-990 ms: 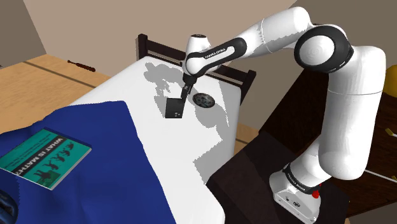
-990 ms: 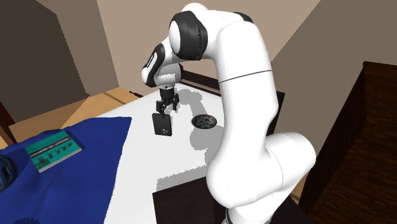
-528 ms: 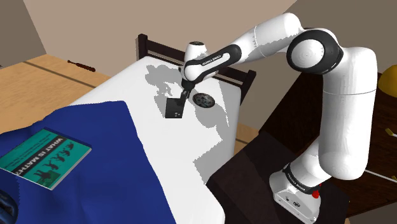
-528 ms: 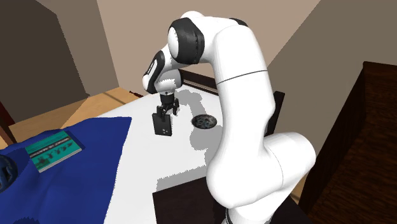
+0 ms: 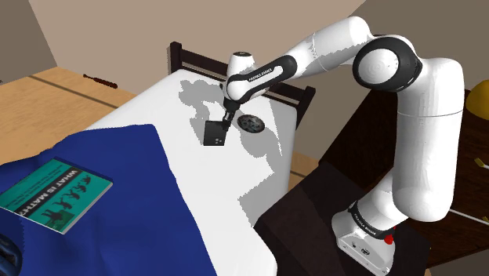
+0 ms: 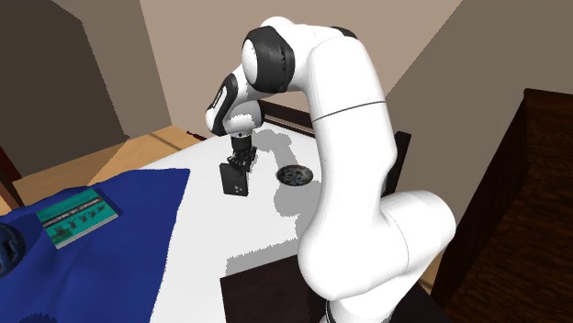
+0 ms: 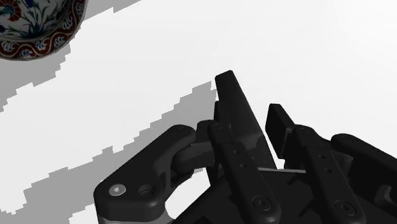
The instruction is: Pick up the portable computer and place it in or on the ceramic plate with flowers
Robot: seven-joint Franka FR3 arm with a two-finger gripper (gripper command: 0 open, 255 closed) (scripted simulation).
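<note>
Tool (image 5: 225, 119) sitting at the top edge of the black laptop (image 5: 214, 134); cannot tell whether it is gripping | laptop showing as a near-upright slab over the white bed (image 5: 157, 110) | flowered plate (image 5: 251, 123) lying flat just beside it, laptop outside it | arm (image 5: 423, 157) stretching out from the stand, wrist pointing down.

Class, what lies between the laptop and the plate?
Nothing stands there. In the shoulder view, only a bare strip of white surface, shaded grey, separates the laptop from the plate.
</note>
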